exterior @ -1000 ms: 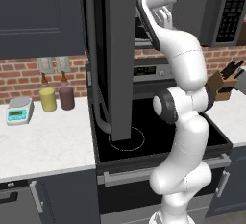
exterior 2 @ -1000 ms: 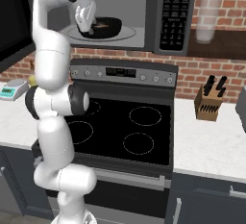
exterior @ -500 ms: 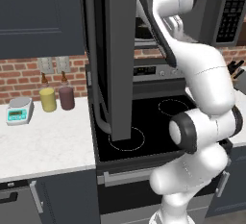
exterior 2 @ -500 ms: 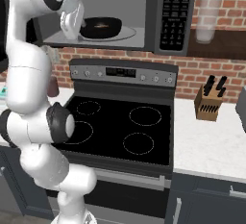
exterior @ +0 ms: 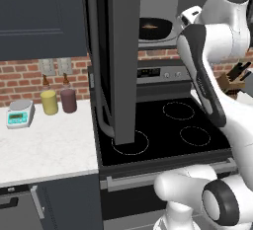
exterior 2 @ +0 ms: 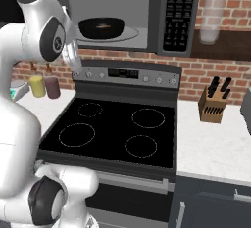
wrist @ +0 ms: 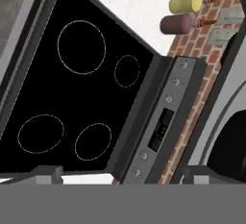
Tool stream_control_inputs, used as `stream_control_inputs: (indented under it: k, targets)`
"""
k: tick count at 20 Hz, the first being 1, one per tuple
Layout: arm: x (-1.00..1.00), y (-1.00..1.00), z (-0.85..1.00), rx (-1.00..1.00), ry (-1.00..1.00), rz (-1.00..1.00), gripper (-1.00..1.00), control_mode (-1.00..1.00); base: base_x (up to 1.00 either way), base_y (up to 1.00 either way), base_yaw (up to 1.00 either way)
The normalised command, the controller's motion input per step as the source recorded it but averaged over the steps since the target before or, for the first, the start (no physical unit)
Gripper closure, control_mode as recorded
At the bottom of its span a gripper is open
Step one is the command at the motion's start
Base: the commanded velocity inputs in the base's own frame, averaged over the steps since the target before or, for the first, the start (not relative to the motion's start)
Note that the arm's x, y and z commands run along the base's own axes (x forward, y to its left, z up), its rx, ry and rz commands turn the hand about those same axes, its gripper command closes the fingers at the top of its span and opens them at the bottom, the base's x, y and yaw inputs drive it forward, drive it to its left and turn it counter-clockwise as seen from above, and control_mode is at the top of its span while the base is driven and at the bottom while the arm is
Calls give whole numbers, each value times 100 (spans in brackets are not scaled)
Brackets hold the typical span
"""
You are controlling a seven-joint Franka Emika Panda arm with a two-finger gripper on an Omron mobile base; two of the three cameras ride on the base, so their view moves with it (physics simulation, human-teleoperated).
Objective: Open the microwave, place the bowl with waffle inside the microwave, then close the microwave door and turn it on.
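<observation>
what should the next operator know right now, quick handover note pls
Tool: looks down at the stove; nothing shows between its tips, but I cannot tell whether it is open or shut.
The bowl with waffle sits inside the microwave on its pale floor.
The microwave door stands swung wide open over the stove's left side.
Done: door opened, bowl placed inside.
Left: swing the door shut, then press the keypad to start.
</observation>
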Motion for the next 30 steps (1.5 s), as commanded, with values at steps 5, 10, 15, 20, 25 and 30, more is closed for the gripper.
stream_control_inputs:
  k: [5, 10, 15, 20, 25, 30]
  targets:
    - [-100, 18, 33, 10, -21, 43, -100, -100, 0, 0, 0]
    - [-100, 45, 35, 13, -13, 48, -100, -100, 0, 0, 0]
    - [-100, 48, 32, 5, -13, 36, -100, -100, 0, 0, 0]
    - [-100, 46, 13, 0, -4, 27, -100, -100, 0, 0, 0]
    - [-100, 29, -2, 0, -7, 28, -100, -100, 0, 0, 0]
    - [-100, 15, -28, 0, -4, 23, -100, -100, 0, 0, 0]
